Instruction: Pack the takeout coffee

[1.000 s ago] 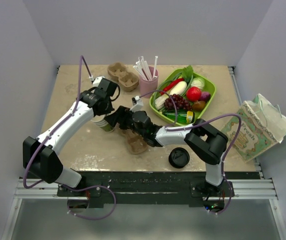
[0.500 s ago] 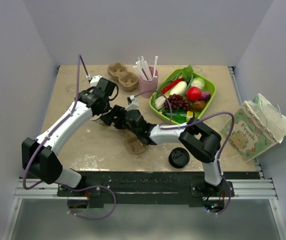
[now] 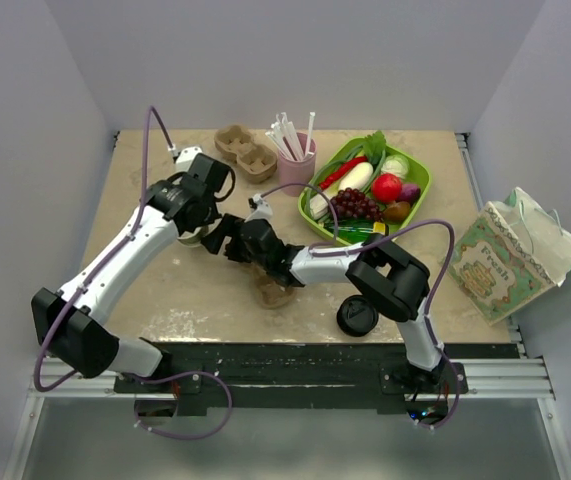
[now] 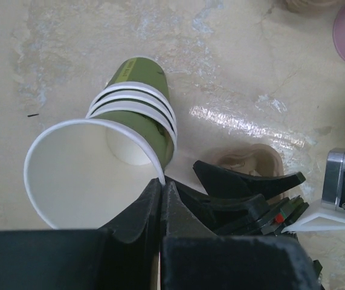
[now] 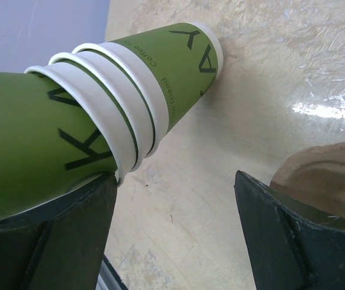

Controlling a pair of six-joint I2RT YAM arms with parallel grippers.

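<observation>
A tilted stack of lidless green paper cups (image 4: pixel 137 106) rests its base on the table. My left gripper (image 4: pixel 162 181) is shut on the white rim of the top cup (image 4: pixel 87 169). My right gripper (image 5: pixel 175 181) is open just beside the stack (image 5: pixel 130 90); one of its fingers (image 5: pixel 57 223) lies against the green side of the top cup, the other is apart from it. In the top view the two grippers (image 3: pixel 205 222) (image 3: pixel 229 240) meet at the table's left centre. A round black lid (image 3: pixel 357 316) shows at the front edge; I cannot tell whether a cup is under it.
A pulp cup carrier (image 3: pixel 273 290) lies just right of my right gripper, another (image 3: pixel 245 152) at the back. A pink cup of straws (image 3: pixel 295 158) and a green tray of toy food (image 3: pixel 413 208) stand behind. A paper bag (image 3: pixel 510 255) lies at the right.
My left gripper has drawn the cup stack a little back and to the left. My right arm has come down a little, its open jaws now beside the stack.
</observation>
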